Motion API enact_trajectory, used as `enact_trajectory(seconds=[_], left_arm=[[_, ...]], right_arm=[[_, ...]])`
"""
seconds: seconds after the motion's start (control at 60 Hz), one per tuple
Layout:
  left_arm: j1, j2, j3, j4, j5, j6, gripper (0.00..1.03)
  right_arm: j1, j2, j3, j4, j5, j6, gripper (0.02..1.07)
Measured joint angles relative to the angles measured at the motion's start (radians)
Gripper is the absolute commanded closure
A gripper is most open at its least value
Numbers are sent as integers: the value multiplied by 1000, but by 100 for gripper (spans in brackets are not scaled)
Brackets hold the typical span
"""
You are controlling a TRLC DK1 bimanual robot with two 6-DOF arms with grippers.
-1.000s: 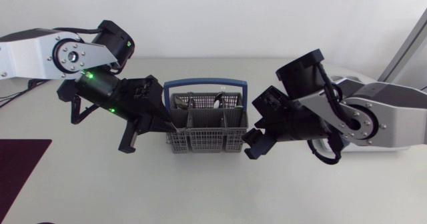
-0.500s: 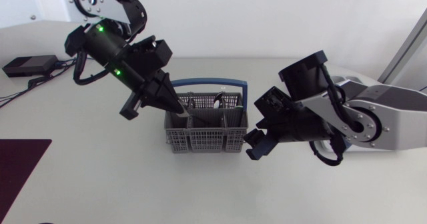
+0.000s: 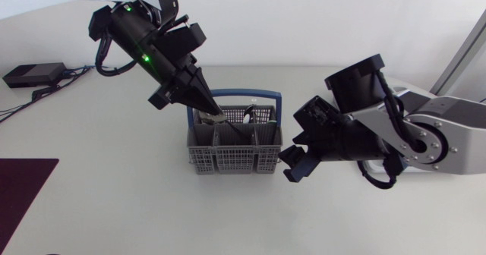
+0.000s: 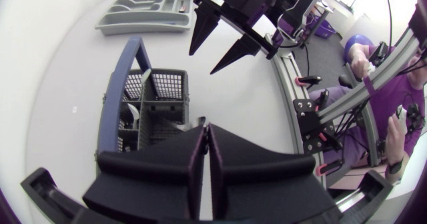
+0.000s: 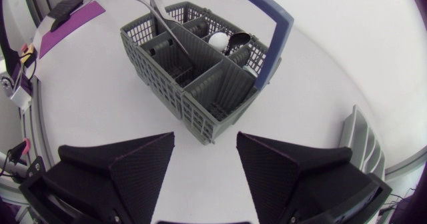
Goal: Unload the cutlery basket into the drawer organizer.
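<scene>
While the grey cutlery basket (image 3: 235, 155) with its blue handle stands on the table (image 3: 114, 209), my left claw (image 3: 211, 112) hangs tilted above the basket's left rear corner. It is pressed together on a flat silvery piece of cutlery (image 5: 160, 17), whose lower end reaches down among the compartments. My right claw (image 3: 292, 164) sits just beside the basket's right end, fingers spread wide. A pale spoon (image 5: 217, 41) and a dark utensil (image 5: 237, 43) stand in the basket's rear compartments. The grey drawer organizer (image 4: 143, 11) lies well apart from the basket, on my right claw's side.
</scene>
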Motion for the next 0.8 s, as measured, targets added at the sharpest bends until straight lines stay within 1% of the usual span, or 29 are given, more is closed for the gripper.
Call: enact_trajectory(seconds=[0.25, 0.333, 0.55, 0.733, 0.8], left_arm=[[-12, -32, 0, -11, 26, -41, 100], [-17, -63, 0, -12, 30, -51, 100], [-19, -138, 5, -15, 30, -73, 100], [-55, -192, 5, -20, 30, -96, 100], [-72, -206, 5, -22, 30, -103, 100]], right_arm=[[10, -32, 11, 11, -39, -15, 38], [20, -37, 35, 12, -58, -27, 38], [69, -37, 97, 37, -71, -53, 38], [105, -37, 108, 66, -82, -92, 38], [114, -37, 105, 103, -101, -114, 39]])
